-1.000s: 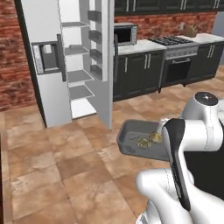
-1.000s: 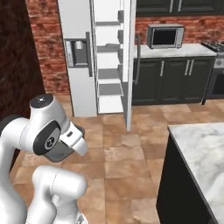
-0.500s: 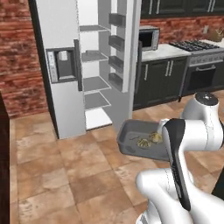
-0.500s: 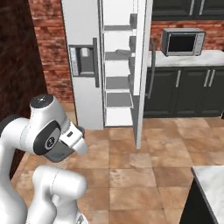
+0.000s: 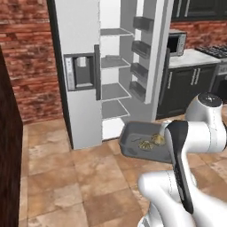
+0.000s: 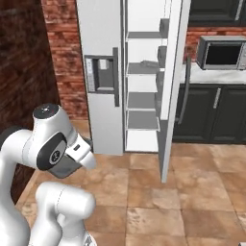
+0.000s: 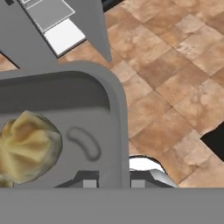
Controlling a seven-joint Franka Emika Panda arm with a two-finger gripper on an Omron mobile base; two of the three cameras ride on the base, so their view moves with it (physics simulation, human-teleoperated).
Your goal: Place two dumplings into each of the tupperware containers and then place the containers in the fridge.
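Fingers [image 7: 89,183] clamp the container's [image 5: 137,142] rim, two dumplings [image 5: 150,141] inside; fridge [image 5: 88,66] shelves lie open straight ahead.

The base has driven closer to the open fridge [image 5: 84,71].

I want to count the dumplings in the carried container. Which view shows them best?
The left base view: the tupperware container is seen from above, with two dumplings side by side in it. The hand view shows one dumpling close up, with another barely visible at the edge. The right base view hides them behind the arm.
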